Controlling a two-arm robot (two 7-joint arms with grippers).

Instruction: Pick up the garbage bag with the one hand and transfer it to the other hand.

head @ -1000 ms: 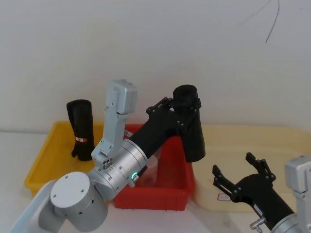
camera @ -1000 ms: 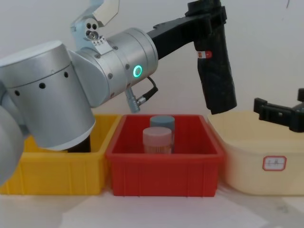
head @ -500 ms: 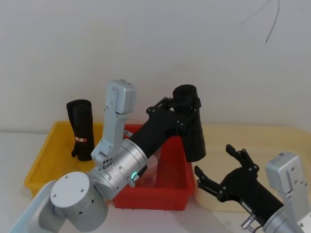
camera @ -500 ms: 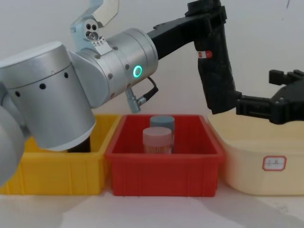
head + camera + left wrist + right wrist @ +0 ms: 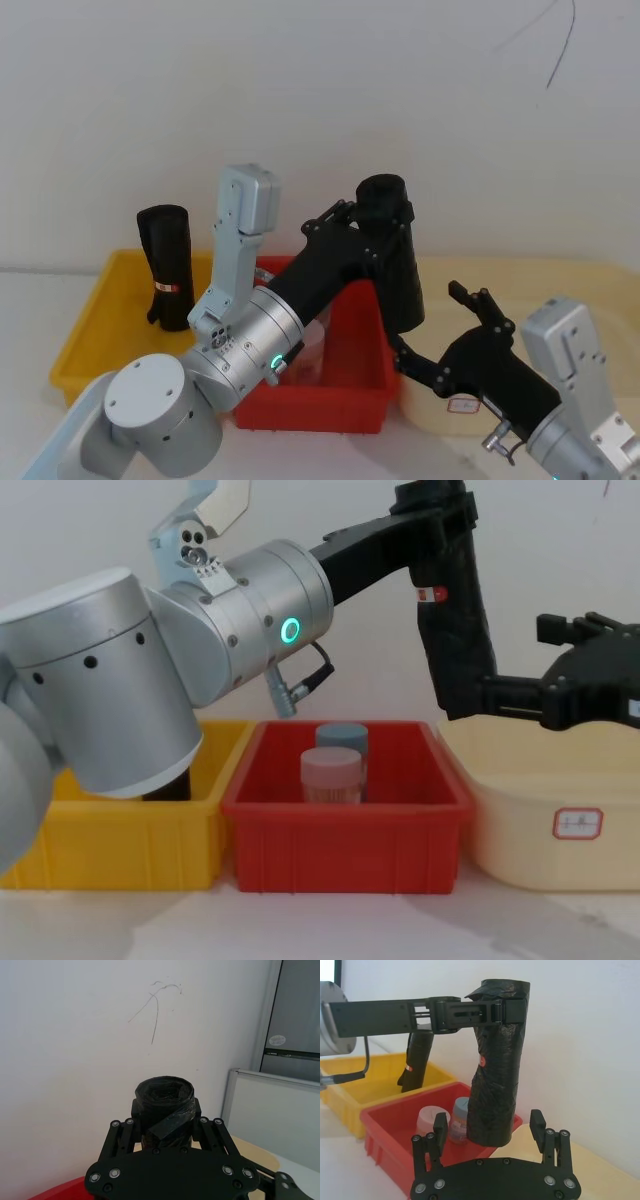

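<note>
Your left gripper [image 5: 384,228] clamps the top of the garbage bag [image 5: 402,290], arm stretched over the red bin [image 5: 330,410], bag hanging above its right end, where your right gripper [image 5: 430,325] hangs spread wide.

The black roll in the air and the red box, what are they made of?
The garbage bag looks like thin, soft plastic film: crinkled, slightly shiny, with a loose flap on top. The red box looks like hard moulded plastic: smooth, glossy walls and a thick rim.
</note>
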